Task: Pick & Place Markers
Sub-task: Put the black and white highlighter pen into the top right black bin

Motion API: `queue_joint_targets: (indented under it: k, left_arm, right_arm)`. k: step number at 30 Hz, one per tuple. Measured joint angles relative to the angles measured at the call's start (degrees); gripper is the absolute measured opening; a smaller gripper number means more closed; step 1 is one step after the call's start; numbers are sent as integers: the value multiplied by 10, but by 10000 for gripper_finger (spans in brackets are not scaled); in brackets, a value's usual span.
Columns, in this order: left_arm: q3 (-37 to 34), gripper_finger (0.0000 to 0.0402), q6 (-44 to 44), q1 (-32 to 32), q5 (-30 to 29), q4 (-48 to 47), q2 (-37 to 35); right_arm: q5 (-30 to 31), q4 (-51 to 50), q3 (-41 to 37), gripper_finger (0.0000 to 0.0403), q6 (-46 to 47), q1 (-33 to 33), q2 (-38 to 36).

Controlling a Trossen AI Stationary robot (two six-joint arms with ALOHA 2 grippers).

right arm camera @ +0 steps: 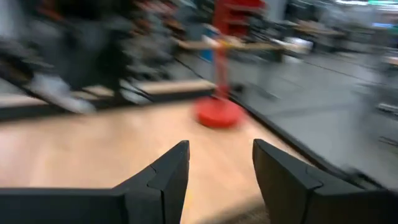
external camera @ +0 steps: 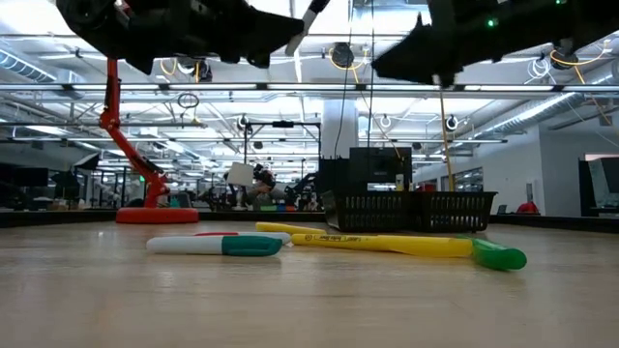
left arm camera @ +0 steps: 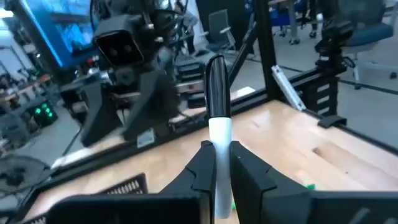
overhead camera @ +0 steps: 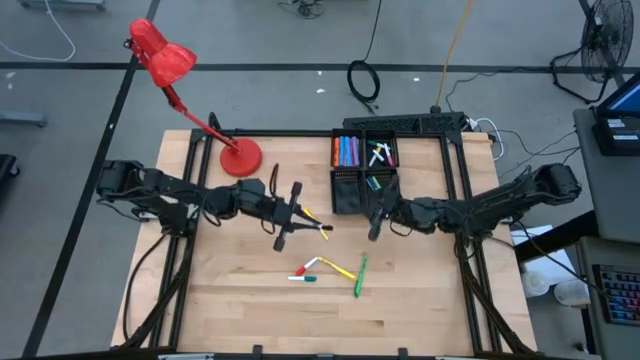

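My left gripper (overhead camera: 296,216) hangs above the table's middle, shut on a marker (left arm camera: 218,127) with a white body and a black cap. My right gripper (overhead camera: 374,222) is open and holds nothing; it hovers just in front of the black tray (overhead camera: 349,196). Several markers (overhead camera: 346,152) lie in the tray's compartments. On the table toward the near edge lie a yellow marker (overhead camera: 339,267), a green one (overhead camera: 358,276), a white-and-teal one (external camera: 215,246) and a white-and-red one (overhead camera: 307,266). Another yellow marker (overhead camera: 313,215) shows beside my left gripper. My left gripper pinches the marker's white body (left arm camera: 219,144) between its two fingers (left arm camera: 203,167). The black cap end (left arm camera: 216,81) sticks out past the fingertips. The marker is lifted clear of the table.
A red desk lamp has its base (overhead camera: 240,158) on the table's far left part. A black frame rail (overhead camera: 300,132) runs along the far edge. Bare wood (overhead camera: 420,290) lies right of the loose markers.
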Motion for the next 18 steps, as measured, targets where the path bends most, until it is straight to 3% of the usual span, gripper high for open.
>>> queue_joint_targets:
  k: [4, 7, 13, 18]
  left_arm:
    - [0, 29, -6, 1, 3, -4, 0]
    - [0, 29, 0, 2, -7, -2, 0]
    - [1, 29, -2, 4, -38, -5, 0]
    - [1, 30, -2, 4, -41, -6, 0]
  right_arm:
    - [-112, 154, 0, 191, -30, -3, 69]
    - [-140, 225, 6, 224, -61, -1, 110]
    - [-164, 231, 61, 290, -95, 3, 169]
    - [-170, 233, 100, 299, -111, 6, 202]
